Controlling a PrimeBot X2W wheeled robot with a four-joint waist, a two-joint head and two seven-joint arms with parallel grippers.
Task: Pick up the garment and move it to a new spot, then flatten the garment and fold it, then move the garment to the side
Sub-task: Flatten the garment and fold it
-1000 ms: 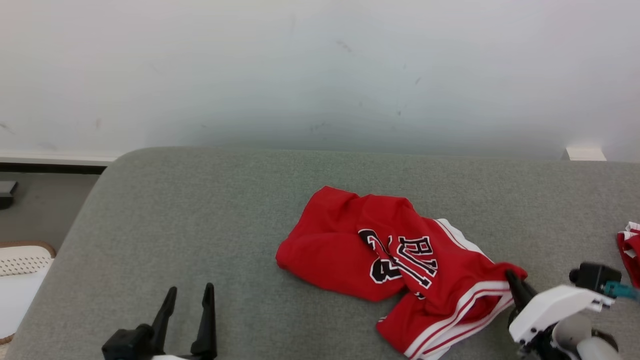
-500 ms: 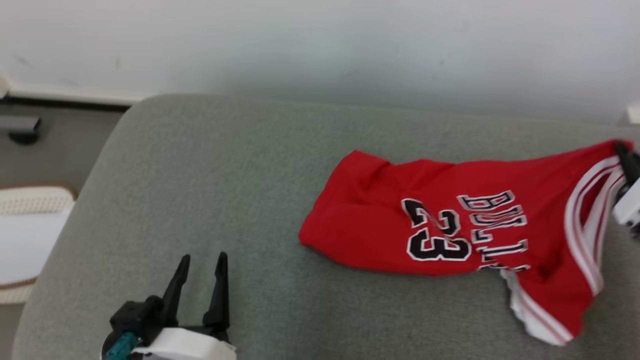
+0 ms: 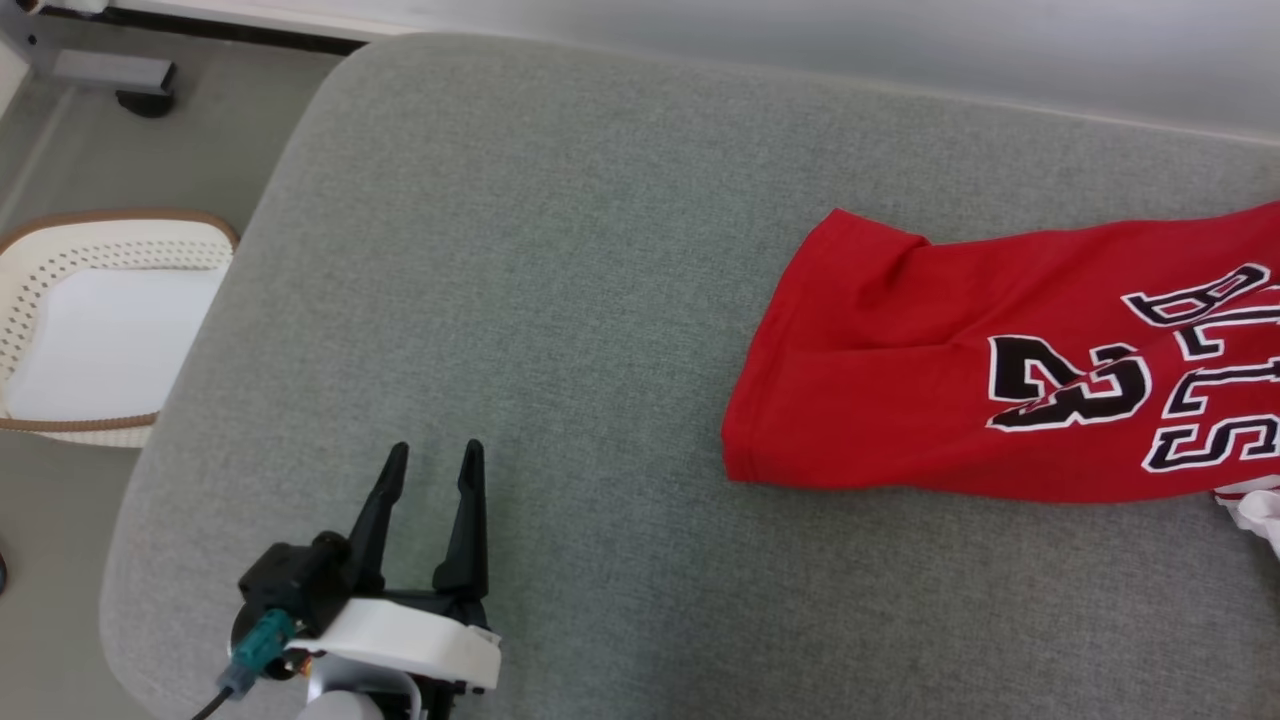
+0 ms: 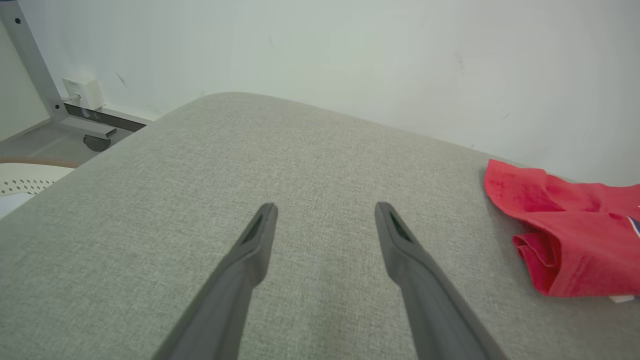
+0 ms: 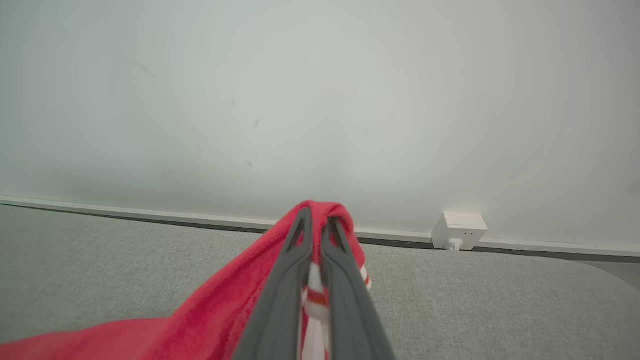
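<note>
Garment (image 3: 960, 400), soft, light, limp red jersey, lies stretched over right side of grey table (image 3: 560, 250), striped edge clenched in right hand (image 5: 319, 216); left hand (image 3: 436, 447), released, should probably pinch the free hem corner.

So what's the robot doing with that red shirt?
The robot's right gripper is shut on the striped edge of the red shirt and holds that end up off the grey cushion. The rest of the shirt lies stretched out across the cushion. The left gripper is open over a bare part of the cushion, apart from the shirt, holding nothing. No folding has been done yet.
</note>
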